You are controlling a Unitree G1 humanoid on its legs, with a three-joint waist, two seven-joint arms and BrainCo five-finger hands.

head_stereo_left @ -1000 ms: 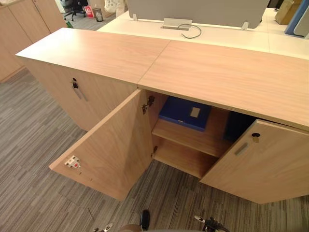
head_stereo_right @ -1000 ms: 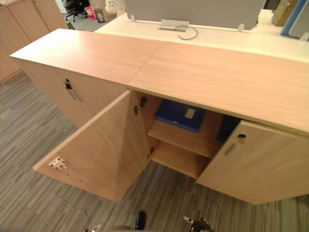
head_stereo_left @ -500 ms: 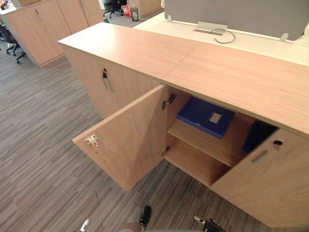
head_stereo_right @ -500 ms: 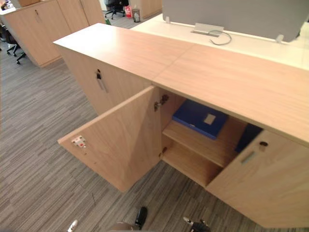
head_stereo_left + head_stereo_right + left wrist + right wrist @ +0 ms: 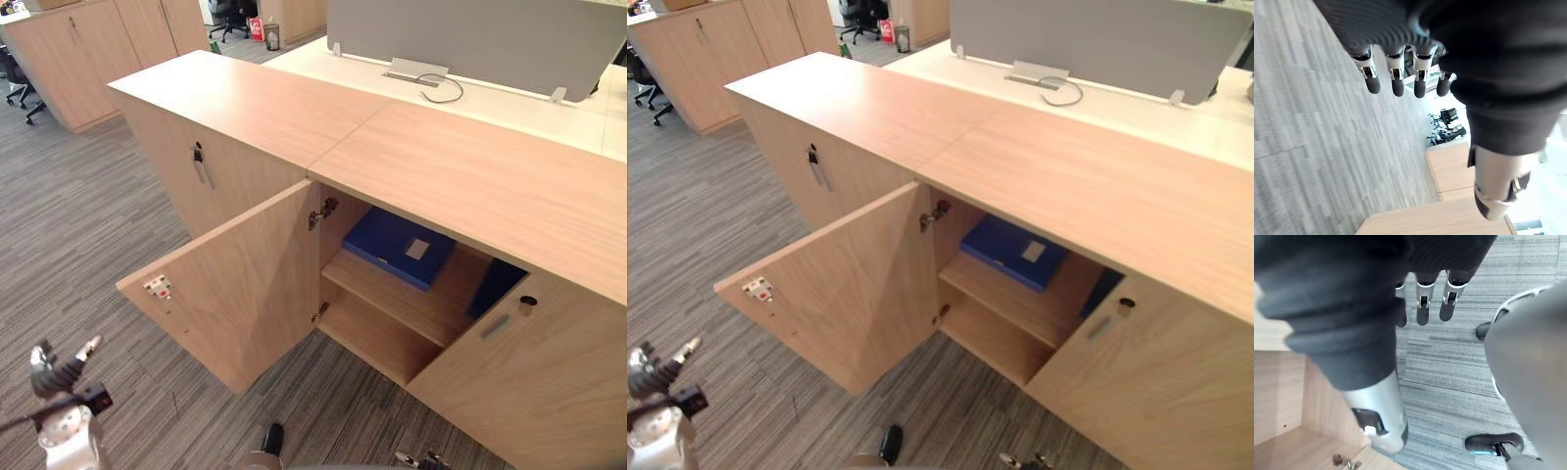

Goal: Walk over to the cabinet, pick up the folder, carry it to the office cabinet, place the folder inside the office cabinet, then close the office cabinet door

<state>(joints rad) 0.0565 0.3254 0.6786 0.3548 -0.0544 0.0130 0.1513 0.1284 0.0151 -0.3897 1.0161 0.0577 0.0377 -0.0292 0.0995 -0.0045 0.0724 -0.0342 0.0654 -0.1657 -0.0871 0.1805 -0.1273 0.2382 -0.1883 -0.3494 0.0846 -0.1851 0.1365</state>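
Note:
A blue folder [image 5: 397, 247] lies flat on the upper shelf inside the open wooden office cabinet [image 5: 460, 181]. The cabinet's left door [image 5: 235, 284] swings wide out toward me, while the right door [image 5: 534, 377] is closed. My left hand [image 5: 57, 377] shows low at the left over the carpet, well short of the left door. In its wrist view the left hand [image 5: 1396, 78] has straight fingers and holds nothing. My right hand [image 5: 1422, 303] hangs beside my body over the carpet, fingers straight and empty.
A second dark blue item [image 5: 495, 287] stands behind the right door. The neighbouring cabinet door has a key in its lock [image 5: 199, 157]. Behind the cabinet is a white desk with a grey partition [image 5: 470, 39]. More wooden cabinets [image 5: 69, 49] stand far left.
The whole picture has shifted as the camera moved. My left hand has risen into the lower left of the eye views. Folder and doors stand as before.

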